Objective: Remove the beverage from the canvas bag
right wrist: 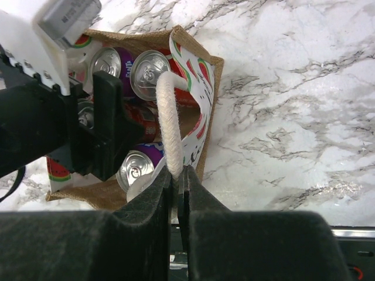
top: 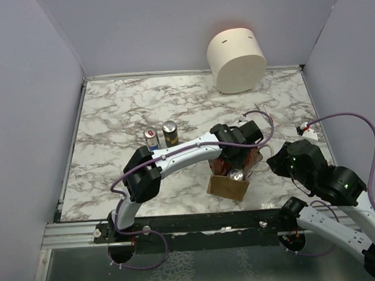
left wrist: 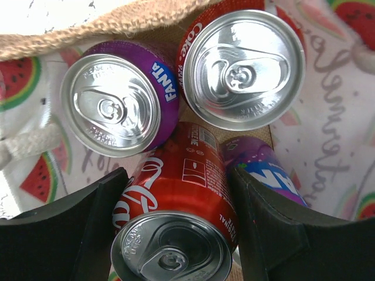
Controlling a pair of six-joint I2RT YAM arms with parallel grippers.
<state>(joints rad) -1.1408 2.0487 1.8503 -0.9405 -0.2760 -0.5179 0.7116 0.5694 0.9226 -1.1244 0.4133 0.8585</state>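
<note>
A white marble-patterned table [top: 110, 113] with grey veins is seen from above, enclosed by plain pale grey walls [top: 34, 92]. A large cream cylinder [top: 237, 59] is set at the far edge. Two upright cans [top: 151, 138] are placed side by side left of centre; their labels are too small to be read. A small white and red object [top: 309, 131] near the right wall cannot be identified.

The canvas bag [top: 226, 186] is placed near the front edge of the table, between the two arms, with its mouth open upward. Its lining is printed with watermelon slices.

The left gripper [left wrist: 176, 172] is lowered into the bag. A red Coca-Cola can [left wrist: 176, 202] is clamped between its black fingers [left wrist: 76, 234], which are pressed against the can's two sides. A purple Fanta can [left wrist: 111, 108] and a second Coke can [left wrist: 243, 70] are packed just beyond it, and another purple can [left wrist: 266, 172] is partly covered by the right-hand finger.

The right gripper [right wrist: 177, 175] is closed tight on the bag's white rope handle [right wrist: 169, 117], at the bag's right side.

In the overhead view the left fingers are hidden by the wrist. The lower edge of the gripped can is cut off by the frame.
</note>
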